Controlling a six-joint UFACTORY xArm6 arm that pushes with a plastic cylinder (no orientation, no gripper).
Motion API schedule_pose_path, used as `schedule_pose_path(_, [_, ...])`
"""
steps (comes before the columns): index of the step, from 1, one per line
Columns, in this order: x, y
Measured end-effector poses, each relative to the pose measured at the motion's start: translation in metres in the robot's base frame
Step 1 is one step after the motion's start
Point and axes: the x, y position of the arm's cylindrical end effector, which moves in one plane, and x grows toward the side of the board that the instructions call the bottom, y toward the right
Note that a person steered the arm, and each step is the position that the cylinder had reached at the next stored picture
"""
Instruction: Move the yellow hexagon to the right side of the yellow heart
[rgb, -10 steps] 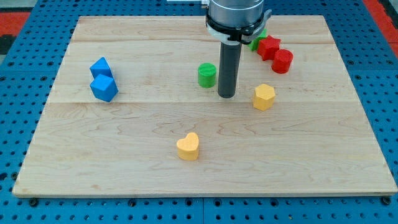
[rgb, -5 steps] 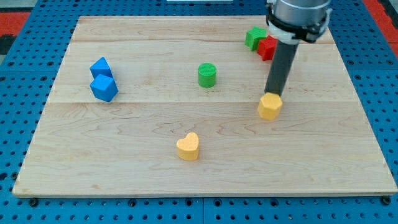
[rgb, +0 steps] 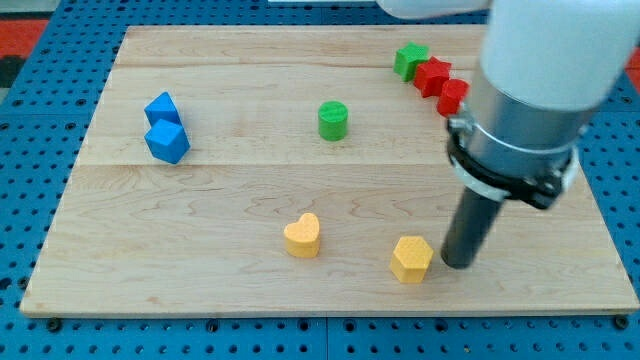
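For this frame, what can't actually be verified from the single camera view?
- Red cylinder: its right part is hidden behind the arm.
- Board: the upper part of its right edge and top right corner are covered by the arm.
- My tip and the yellow hexagon: the tip stands just to the hexagon's right, but touching or a slight gap cannot be told.
- Arm: cut off by the view's top edge.

Bright, even overhead light; soft short shadows under blocks. Sharp focus on wooden board (rgb: 200, 250); close white arm housing (rgb: 550, 50) slightly blurred, overexposed.
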Motion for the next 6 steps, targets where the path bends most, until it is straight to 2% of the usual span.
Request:
schedule_pose_path(1, [0.014,-0.015])
schedule_pose_path(2, [0.003,-0.075])
schedule_pose_path(3, [-0.005,-0.104])
schedule_pose_path(6, [-0.051,-0.072])
